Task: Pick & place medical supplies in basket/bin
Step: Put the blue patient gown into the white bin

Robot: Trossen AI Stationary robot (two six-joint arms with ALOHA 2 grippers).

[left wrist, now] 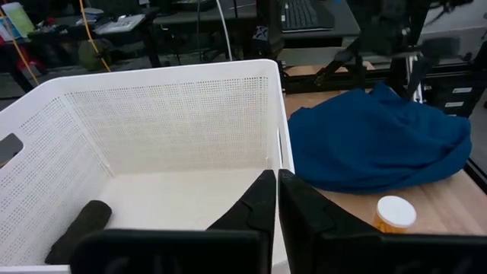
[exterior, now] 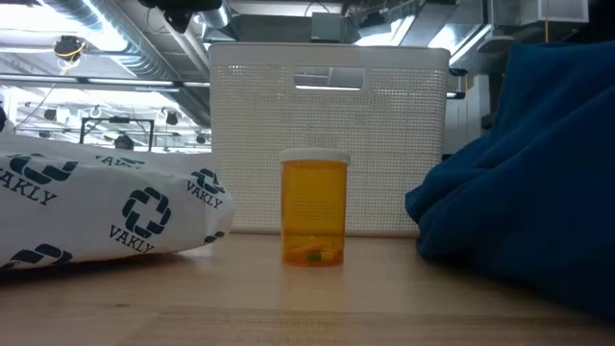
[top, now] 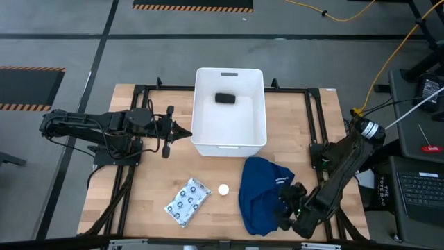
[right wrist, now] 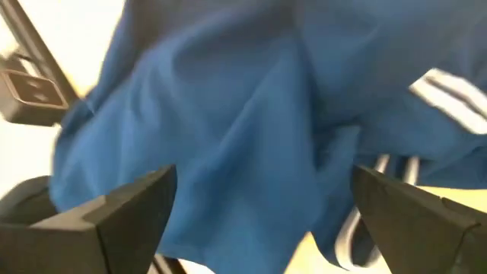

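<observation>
**Blue cloth next in line, one block already binned**

Blue fabric fills nearly the whole right wrist view: the dark blue garment (top: 263, 193) lies bunched on the desk (top: 152, 180) near its front edge, and the right gripper (top: 290, 208) sits low at the cloth's right side with its fingers (right wrist: 125, 209) spread wide, cloth lying between them. Nothing is pinched yet, as far as the pictures tell. That wide spread suits a soft heap, which needs a deep bite to gather enough folds to lift.

The white tub (top: 201, 111) stands at the back middle of the desk, its slot handles at the near and far rims. Inside, close to the far wall, rests the small black block (top: 225, 98), so I judge one of the four supplies to be done.

The left gripper (top: 182, 132) hangs just beside the tub's left wall, fingers (left wrist: 259, 202) pressed together and holding nothing, which reads as an arm parked out of the way.

Three things are left on the desk. The white packet (top: 187, 201) printed with blue rings lies flat at the front, left of centre. The amber bottle (exterior: 313, 210) stands upright on its base between packet and garment, apart from both; from above only its white cap shows. Upright and round, it could tip or roll if dragged cloth brushes it, so the garment probably wants a clean vertical lift.
</observation>
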